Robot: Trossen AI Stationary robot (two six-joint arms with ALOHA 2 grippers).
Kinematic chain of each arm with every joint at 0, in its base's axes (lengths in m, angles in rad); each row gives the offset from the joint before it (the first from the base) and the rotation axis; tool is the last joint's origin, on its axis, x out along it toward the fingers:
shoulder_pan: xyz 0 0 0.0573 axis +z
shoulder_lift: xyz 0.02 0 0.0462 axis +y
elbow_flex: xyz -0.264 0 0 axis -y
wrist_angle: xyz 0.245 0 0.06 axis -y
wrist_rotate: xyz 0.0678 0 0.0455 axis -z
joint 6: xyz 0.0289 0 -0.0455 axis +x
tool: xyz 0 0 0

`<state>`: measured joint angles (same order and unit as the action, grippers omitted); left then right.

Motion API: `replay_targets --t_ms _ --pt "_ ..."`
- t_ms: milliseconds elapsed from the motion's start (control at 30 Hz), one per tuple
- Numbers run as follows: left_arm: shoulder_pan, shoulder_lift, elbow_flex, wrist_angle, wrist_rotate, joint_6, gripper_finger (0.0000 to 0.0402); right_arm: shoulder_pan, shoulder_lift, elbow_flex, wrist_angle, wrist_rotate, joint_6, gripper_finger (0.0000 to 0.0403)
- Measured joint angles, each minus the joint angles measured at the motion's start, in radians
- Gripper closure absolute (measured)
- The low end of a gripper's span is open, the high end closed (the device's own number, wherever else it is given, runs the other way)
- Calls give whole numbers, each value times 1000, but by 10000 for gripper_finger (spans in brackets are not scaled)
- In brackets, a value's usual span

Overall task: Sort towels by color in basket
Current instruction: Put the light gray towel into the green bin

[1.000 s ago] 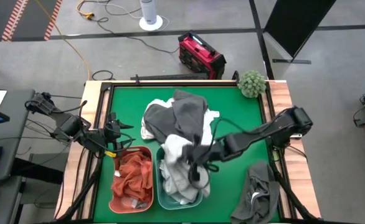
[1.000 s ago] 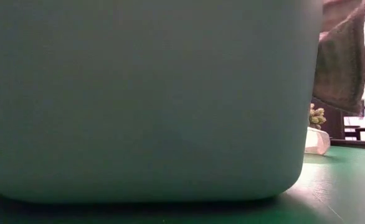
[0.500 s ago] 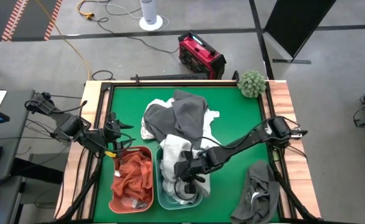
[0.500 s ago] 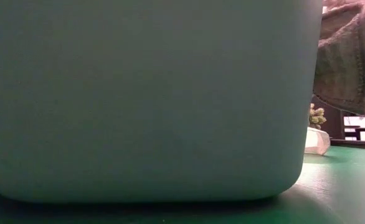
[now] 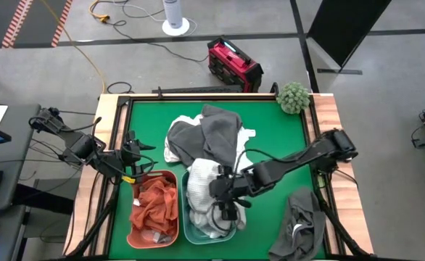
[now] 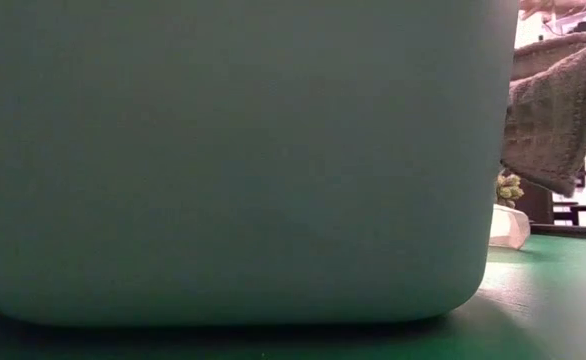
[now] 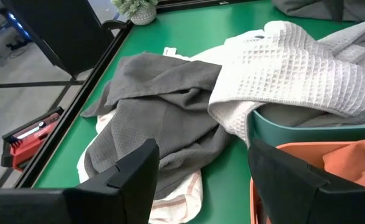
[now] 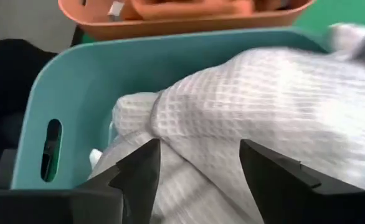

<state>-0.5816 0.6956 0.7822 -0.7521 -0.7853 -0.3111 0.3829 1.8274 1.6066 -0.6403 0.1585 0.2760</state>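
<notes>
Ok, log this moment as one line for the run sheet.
right gripper: open, over light towel in teal basket | left gripper: open, waiting by orange basket | grey towels unsorted

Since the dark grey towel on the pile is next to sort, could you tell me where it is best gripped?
Probably at the raised fold on top of the dark grey towel, coming straight down from above. It lies crumpled over the white towel on the mat, so its flat edges offer little to pinch, while the bunched ridge stands clear. The right gripper, open over the teal basket, is nearest.
</notes>
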Motion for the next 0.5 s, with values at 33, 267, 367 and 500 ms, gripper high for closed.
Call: replay_targets --t_ms 33,267,367,500 --pt "0 0 0 -1 0 0 166 7 -12 13 -36 36 -4 142" --pt "0 0 0 -1 0 0 166 3 -61 31 -267 265 -14 142" --pt "0 0 0 0 0 -3 166 -28 -35 30 -306 267 -5 143" --pt "0 0 0 0 0 -5 166 -66 17 0 -270 248 -14 143"
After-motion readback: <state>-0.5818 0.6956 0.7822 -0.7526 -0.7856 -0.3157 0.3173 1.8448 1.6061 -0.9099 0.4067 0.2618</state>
